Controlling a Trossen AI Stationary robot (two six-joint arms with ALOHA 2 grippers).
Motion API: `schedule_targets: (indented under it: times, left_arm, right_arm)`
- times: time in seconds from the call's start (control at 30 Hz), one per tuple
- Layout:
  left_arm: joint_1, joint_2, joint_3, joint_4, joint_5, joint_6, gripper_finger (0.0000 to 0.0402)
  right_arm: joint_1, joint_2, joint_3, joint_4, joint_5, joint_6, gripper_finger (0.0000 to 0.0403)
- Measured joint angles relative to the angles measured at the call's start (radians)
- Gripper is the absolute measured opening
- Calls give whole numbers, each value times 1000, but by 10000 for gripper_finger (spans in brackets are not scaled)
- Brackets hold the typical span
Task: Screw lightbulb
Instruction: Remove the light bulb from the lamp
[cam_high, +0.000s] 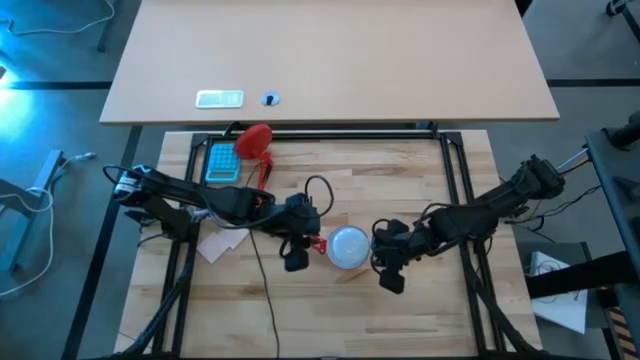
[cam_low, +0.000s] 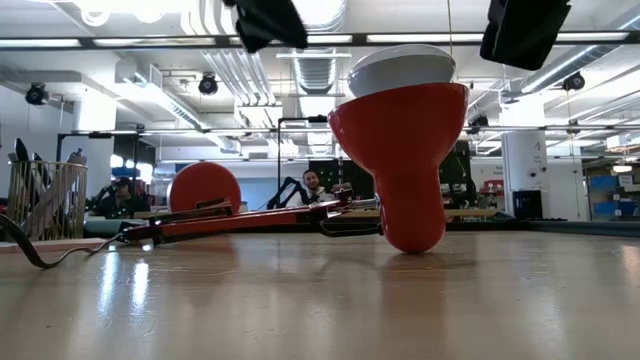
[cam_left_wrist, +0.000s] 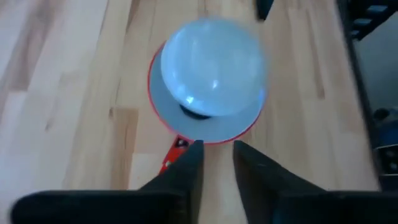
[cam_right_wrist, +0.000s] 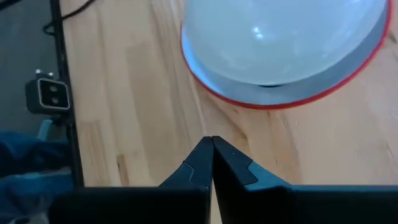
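Note:
The red lamp shade (cam_high: 349, 262) stands on its narrow end (cam_low: 412, 238) at the table's middle, mouth up. The white lightbulb (cam_left_wrist: 211, 68) sits in that mouth, its round top showing above the rim (cam_low: 400, 62); its screw base is hidden. My left gripper (cam_left_wrist: 216, 152) hovers just left of the shade, open with a narrow gap, fingertips near the rim. My right gripper (cam_right_wrist: 211, 144) hangs just right of the shade, shut, with nothing between its fingers. The lamp's red arm (cam_low: 250, 218) lies along the table toward its round red base (cam_high: 255, 140).
A blue device (cam_high: 222, 160) lies at the far left beside the lamp base. A sheet of paper (cam_high: 220, 243) and a black cable (cam_high: 265, 290) lie left of centre. Black frame rails (cam_high: 462, 180) border the table. A second table (cam_high: 330, 60) stands beyond the far edge.

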Motion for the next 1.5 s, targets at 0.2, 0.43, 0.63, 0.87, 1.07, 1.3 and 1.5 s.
schedule_targets:
  times: [0.2,0.43,0.63,0.87,1.07,1.3,1.5]
  left_arm:
    - [-8,6,-85,41,-13,80,7]
    - [-3,8,-161,171,-15,207,1]
    - [33,15,-231,401,-15,268,1]
    - [82,37,-241,411,-33,273,1]
    - [78,90,-198,381,-5,291,1]
    - [77,132,-140,350,-5,307,1]
    - [69,131,-111,297,-7,310,1]
  right_arm:
    - [0,7,42,-7,11,28,0]
    - [-2,13,60,-10,38,-40,0]
    - [-9,51,58,-3,37,-14,0]
    - [-23,59,58,3,37,3,0]
    - [-36,54,58,2,37,-2,0]
    - [-41,54,58,2,35,-6,0]
    - [-68,52,58,0,32,6,0]
